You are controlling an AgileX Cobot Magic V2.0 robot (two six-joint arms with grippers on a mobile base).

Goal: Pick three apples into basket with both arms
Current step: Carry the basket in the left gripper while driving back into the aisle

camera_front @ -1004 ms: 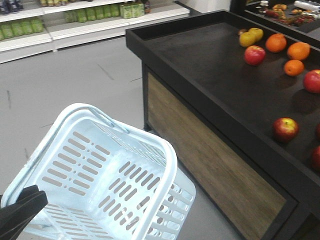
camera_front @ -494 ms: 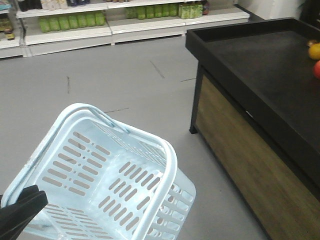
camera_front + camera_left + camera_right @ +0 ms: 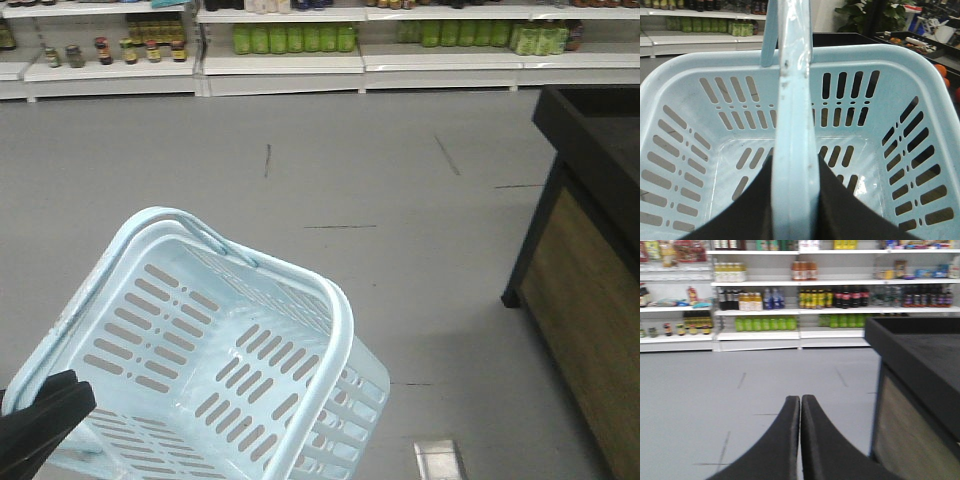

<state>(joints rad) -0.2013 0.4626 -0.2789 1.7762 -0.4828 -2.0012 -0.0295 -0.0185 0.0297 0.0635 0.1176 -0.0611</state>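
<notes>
The pale blue basket [image 3: 200, 340] hangs tilted at the lower left of the front view, and nothing lies in it. My left gripper [image 3: 795, 162] is shut on its hinged handle [image 3: 792, 100], with a black finger on each side; a bit of that gripper [image 3: 40, 420] shows at the basket's near corner. My right gripper [image 3: 800, 399] is shut with nothing in it, out over the grey floor. No apples appear in the front view. A red sliver [image 3: 958, 94] at the right edge of the left wrist view may be one; I cannot tell.
A black display stand with a wooden side panel [image 3: 590, 270] is at the right, also close on the right in the right wrist view [image 3: 915, 380]. Shelves of bottles [image 3: 290, 40] line the far wall. Orange fruits [image 3: 940, 70] lie beyond the basket. A metal plate [image 3: 440, 460] lies on the floor.
The front view has swung left: the display stand and its fruit slid off to the right and the apples left the frame. Basket and left gripper keep the same place in view.
</notes>
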